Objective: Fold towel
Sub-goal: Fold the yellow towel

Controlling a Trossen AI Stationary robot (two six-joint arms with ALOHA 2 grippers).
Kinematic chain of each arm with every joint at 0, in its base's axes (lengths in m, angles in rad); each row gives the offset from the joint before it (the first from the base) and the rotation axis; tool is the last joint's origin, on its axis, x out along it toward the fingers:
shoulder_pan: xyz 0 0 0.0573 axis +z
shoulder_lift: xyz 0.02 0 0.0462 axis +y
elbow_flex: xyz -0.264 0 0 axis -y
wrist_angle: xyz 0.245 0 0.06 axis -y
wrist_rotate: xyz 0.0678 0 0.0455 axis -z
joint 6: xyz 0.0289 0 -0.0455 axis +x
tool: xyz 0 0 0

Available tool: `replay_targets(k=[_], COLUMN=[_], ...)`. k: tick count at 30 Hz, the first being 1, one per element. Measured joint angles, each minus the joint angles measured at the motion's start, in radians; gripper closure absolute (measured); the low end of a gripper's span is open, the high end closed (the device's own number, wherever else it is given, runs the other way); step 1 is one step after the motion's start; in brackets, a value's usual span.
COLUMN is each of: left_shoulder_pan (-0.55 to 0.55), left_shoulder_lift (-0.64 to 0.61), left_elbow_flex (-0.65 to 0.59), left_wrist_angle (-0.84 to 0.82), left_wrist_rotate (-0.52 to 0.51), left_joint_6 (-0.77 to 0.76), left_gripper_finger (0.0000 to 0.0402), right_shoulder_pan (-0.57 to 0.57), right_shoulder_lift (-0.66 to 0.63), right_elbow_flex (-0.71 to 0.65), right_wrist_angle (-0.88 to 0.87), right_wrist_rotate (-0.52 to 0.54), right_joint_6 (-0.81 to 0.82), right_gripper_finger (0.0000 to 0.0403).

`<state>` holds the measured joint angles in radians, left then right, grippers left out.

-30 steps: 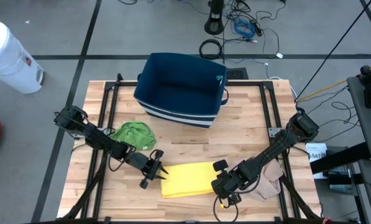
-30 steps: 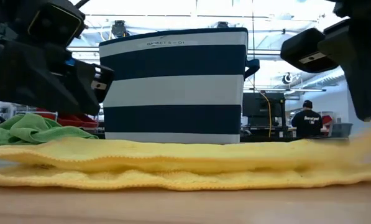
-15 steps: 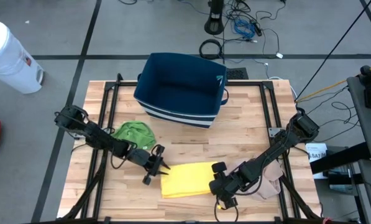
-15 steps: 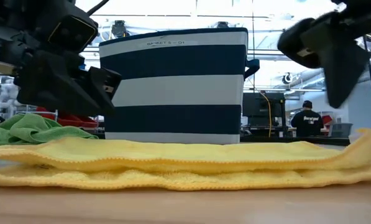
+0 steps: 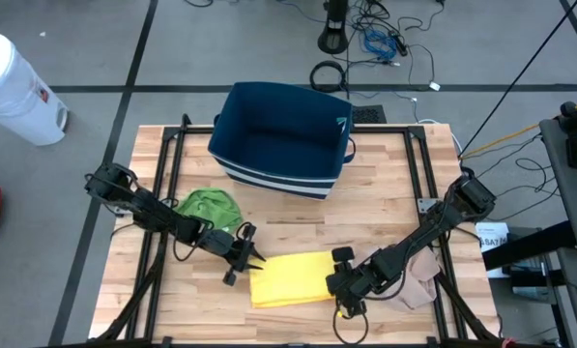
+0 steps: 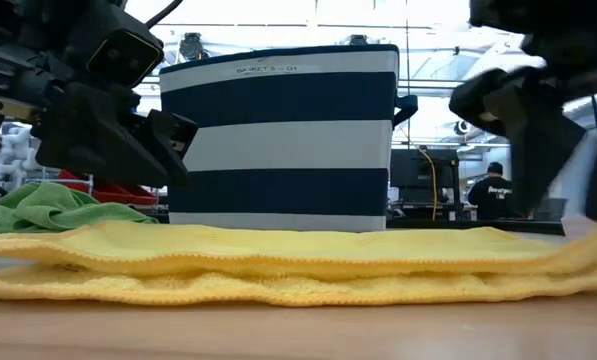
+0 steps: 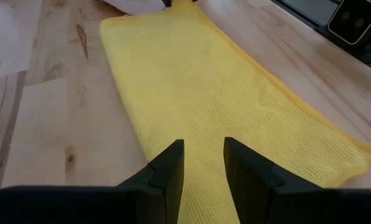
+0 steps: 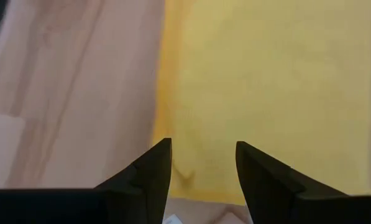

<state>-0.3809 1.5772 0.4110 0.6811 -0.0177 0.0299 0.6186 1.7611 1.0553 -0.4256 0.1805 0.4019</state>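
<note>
The left gripper (image 7: 201, 167) has its fingers a little apart and holds nothing, above the left end of the yellow towel (image 5: 290, 279). The right gripper (image 8: 201, 163) is also parted and empty, over the right end. The folded towel lies near the tabletop's (image 5: 298, 217) front edge.

high cam straight down, low cam table-level; both share yellow towel (image 5: 288, 278).
</note>
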Motion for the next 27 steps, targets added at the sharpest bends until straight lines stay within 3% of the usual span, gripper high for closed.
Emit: replay_targets(k=[10, 20, 23, 27], left_shoulder_pan=[0.001, 0.001, 0.001, 0.001], left_shoulder_lift=[0.000, 0.000, 0.000, 0.000], left_elbow_flex=[0.000, 0.000, 0.000, 0.000], left_wrist_angle=[0.000, 0.000, -0.006, -0.018], left_wrist_rotate=[0.000, 0.000, 0.000, 0.000], left_joint_6=[0.004, 0.004, 0.001, 0.001], left_gripper_finger=[0.0282, 0.0282, 0.0282, 0.0282], right_shoulder_pan=[0.042, 0.055, 0.060, 0.062], right_shoulder_lift=[0.002, 0.094, 0.093, 0.091], right_elbow_flex=[-0.032, -0.027, -0.028, -0.029], right_wrist_angle=[0.043, 0.065, 0.064, 0.055], right_wrist_rotate=[-0.004, 0.013, 0.039, 0.049], right_joint_6=[0.025, 0.029, 0.034, 0.007], right_gripper_finger=[0.0238, 0.0243, 0.0270, 0.0343])
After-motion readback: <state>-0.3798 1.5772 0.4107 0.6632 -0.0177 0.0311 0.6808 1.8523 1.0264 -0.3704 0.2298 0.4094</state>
